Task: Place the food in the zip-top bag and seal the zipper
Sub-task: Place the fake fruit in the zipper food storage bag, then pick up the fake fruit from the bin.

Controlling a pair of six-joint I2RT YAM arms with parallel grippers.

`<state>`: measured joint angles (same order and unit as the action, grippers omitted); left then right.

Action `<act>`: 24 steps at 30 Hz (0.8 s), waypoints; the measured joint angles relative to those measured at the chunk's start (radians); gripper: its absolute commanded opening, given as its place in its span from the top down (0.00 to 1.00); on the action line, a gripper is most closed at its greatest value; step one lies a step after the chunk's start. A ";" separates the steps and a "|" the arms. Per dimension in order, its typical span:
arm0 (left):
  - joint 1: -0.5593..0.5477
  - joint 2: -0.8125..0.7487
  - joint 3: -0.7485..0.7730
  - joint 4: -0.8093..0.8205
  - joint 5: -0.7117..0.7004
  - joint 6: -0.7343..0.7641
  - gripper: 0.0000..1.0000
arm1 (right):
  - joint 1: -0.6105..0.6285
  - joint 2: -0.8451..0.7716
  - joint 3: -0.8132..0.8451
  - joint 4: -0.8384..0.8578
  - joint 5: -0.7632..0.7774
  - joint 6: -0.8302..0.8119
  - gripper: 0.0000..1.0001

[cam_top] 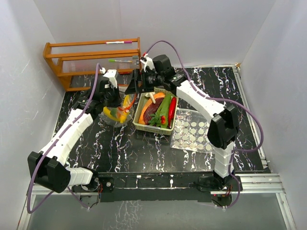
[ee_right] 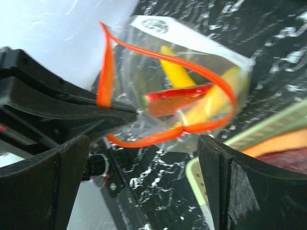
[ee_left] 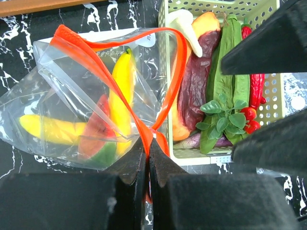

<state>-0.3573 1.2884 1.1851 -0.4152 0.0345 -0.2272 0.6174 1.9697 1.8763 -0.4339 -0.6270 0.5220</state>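
Observation:
The clear zip-top bag (ee_left: 62, 81) with an orange zipper rim (ee_left: 170, 72) lies left of the basket, its mouth open. It holds a yellow banana (ee_left: 122, 84), a watermelon slice (ee_left: 96, 134) and another yellow piece (ee_left: 48, 129). My left gripper (ee_left: 147, 146) is shut on the orange rim; in the top view it (cam_top: 121, 99) is over the bag (cam_top: 115, 117). My right gripper (ee_right: 144, 187) is open and empty, just short of the bag mouth (ee_right: 168, 96); in the top view it (cam_top: 136, 86) is behind the basket. Aubergine (ee_left: 194, 81), green pods (ee_left: 225, 67), red chilli (ee_left: 256, 88) and orange wedge (ee_left: 206, 24) lie in the basket.
The pale green slatted basket (cam_top: 140, 125) stands mid-table, its wall (ee_left: 165, 57) against the bag. A wooden rack (cam_top: 91, 60) with markers stands at the back left. A clear sheet of round dots (cam_top: 194, 132) lies right of the basket. White walls enclose the table.

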 measured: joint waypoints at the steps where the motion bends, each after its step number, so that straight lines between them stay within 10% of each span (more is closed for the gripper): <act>1: 0.000 0.000 0.003 -0.004 -0.002 0.003 1.00 | -0.003 -0.011 -0.002 -0.016 0.028 -0.013 0.02; 24: 0.000 0.011 0.059 -0.042 -0.124 0.100 1.00 | -0.015 -0.156 -0.396 -0.303 0.500 -0.203 0.20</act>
<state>-0.3573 1.2991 1.2442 -0.4568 -0.0898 -0.1276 0.6022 1.8133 1.4799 -0.7364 -0.1268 0.3187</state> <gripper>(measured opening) 0.007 0.880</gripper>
